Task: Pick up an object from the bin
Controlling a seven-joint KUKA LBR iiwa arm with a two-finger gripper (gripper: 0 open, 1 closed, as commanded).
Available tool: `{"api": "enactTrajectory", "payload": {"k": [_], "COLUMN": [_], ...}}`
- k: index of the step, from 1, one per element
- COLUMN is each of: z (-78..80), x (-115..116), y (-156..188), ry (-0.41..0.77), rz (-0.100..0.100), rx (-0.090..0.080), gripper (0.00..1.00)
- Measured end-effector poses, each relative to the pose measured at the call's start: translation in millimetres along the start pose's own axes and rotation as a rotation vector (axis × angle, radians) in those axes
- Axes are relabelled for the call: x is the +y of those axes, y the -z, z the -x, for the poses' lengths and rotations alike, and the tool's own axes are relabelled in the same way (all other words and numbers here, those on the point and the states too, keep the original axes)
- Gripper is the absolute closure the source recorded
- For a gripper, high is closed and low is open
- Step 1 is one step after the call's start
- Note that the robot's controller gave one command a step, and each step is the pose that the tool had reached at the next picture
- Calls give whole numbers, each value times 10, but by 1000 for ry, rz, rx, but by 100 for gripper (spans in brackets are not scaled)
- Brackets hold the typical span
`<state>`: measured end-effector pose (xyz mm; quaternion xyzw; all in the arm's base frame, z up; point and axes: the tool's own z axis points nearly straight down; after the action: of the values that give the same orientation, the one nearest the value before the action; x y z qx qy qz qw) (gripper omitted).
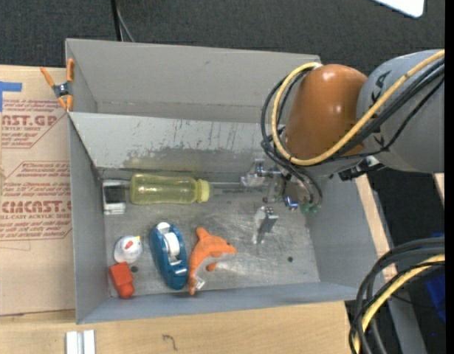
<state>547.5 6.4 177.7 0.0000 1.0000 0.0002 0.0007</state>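
Observation:
My gripper (260,200) hangs low over the right half of the bin floor, under the arm's orange cover. Its two metal fingers stand apart, one fingertip (255,174) toward the back and the other toward the front, with nothing between them. A screwdriver with a yellow translucent handle (167,189) lies to the left, its metal shaft running from the handle to the gripper. An orange toy animal (208,253) lies to the front left of the gripper, apart from it.
A blue and white tape dispenser (170,255) lies beside the orange toy. Farther left are a white round thing with a red centre (128,248), a red block (122,280) and a small white and black piece (114,196) at the screwdriver's handle end.

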Motion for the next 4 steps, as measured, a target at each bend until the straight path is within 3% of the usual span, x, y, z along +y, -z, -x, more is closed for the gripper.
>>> {"api": "enactTrajectory", "payload": {"k": [1,2,3,4], "z": [0,-231,-218,-218], "x": [0,188,696,696], "y": [0,-279,-1040,-1040], "ry": [0,52,363,363], "rz": [0,-2,0,0], "rx": [0,-6,-2,-2], "gripper": [0,0,100,100]}}
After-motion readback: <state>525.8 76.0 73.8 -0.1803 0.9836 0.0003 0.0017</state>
